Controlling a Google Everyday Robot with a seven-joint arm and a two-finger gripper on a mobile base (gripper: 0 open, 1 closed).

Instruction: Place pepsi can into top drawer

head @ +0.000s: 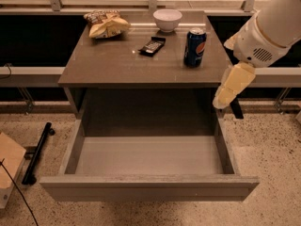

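The pepsi can (194, 47) stands upright on the right side of the table top (113, 65), dark blue with a round logo and a silver top. The top drawer (148, 157) is pulled fully open below the table, and its pale grey bottom holds nothing. My gripper (229, 97) hangs from the white arm (270, 29) at the right, just outside the table's right front corner. It is below and to the right of the can, apart from it, above the drawer's right wall. It holds nothing.
A white bowl (167, 19) stands at the back of the table. A chip bag (106, 23) lies at the back left and a dark snack bar (152, 45) in the middle. A black bar (37, 152) and a cardboard box (8, 166) lie on the floor at the left.
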